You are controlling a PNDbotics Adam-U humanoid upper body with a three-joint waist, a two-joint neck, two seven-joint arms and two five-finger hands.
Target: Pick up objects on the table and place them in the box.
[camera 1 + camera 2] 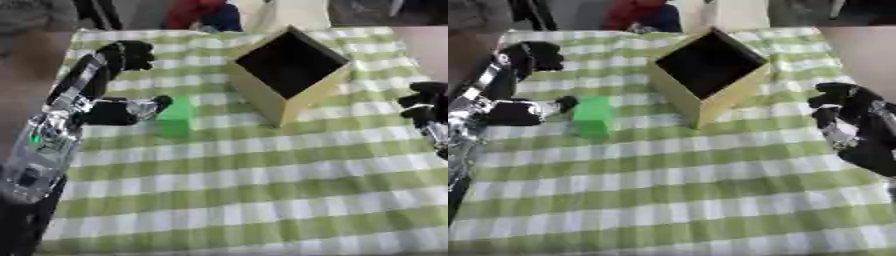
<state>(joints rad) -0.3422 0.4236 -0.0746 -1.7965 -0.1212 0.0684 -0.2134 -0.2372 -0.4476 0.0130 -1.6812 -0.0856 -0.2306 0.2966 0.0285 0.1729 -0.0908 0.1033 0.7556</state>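
A green block (175,116) stands on the checked cloth, left of the box. The wooden box (289,70) has a dark open inside and sits at the far middle, one corner turned toward me. My left hand (83,87) is open just left of the block. Its thumb (144,107) reaches to the block's upper left side, and its fingers (127,52) are spread well beyond the block. I cannot tell whether the thumb touches the block. At the right edge my right hand (852,117) rests with relaxed fingers pointing left and holds nothing.
The green and white checked cloth (245,200) covers the table, and its near half is bare. A pale upright board (297,12) stands behind the box. The table's far edge runs just past the box, and its left edge lies by my left arm.
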